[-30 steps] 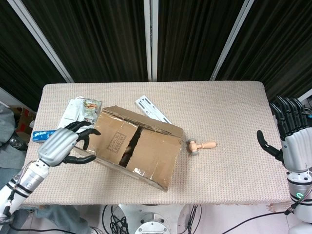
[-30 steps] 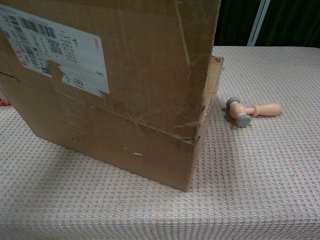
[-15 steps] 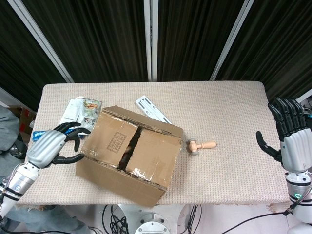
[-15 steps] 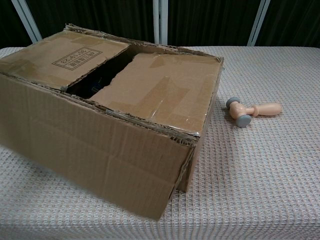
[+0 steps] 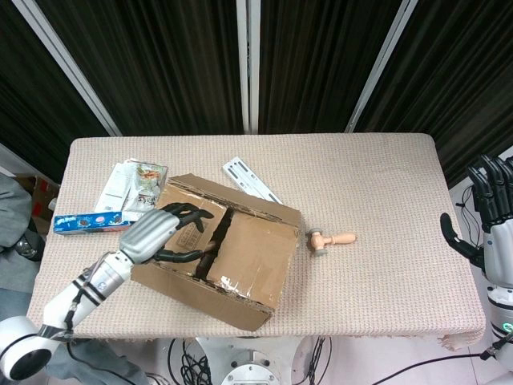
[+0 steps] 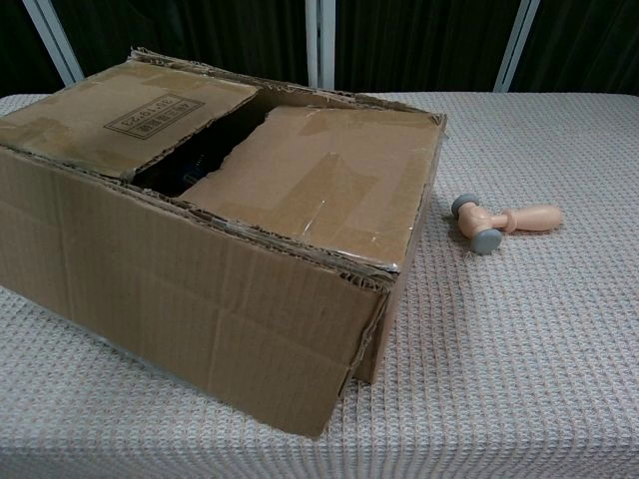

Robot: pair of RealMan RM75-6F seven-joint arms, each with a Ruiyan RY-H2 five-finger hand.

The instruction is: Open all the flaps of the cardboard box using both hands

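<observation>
Since the earlier frames, the left hand (image 5: 164, 233) has moved from the left edge of the cardboard box (image 5: 220, 245) to above the box's left top flap (image 5: 183, 227), and the box, previously tilted up, now lies flat. Head view: the left hand lies over the left flap, fingers curled, fingertips near the dark gap (image 5: 215, 239) between the two top flaps; whether it grips the flap edge cannot be told. The right flap (image 5: 252, 249) remains down. The box sits skewed on the left half of the table (image 5: 377, 172). The right hand (image 5: 489, 220) is held off the table's right edge, fingers spread, holding nothing. A small wooden mallet (image 5: 331, 239) lies just right of the box; a white strip (image 5: 250, 179) lies behind it; packets (image 5: 132, 183) and a blue packet (image 5: 86, 222) lie at far left. Chest view: box (image 6: 220, 230) flat, flaps nearly closed; mallet (image 6: 499, 222) apart from it.
</observation>
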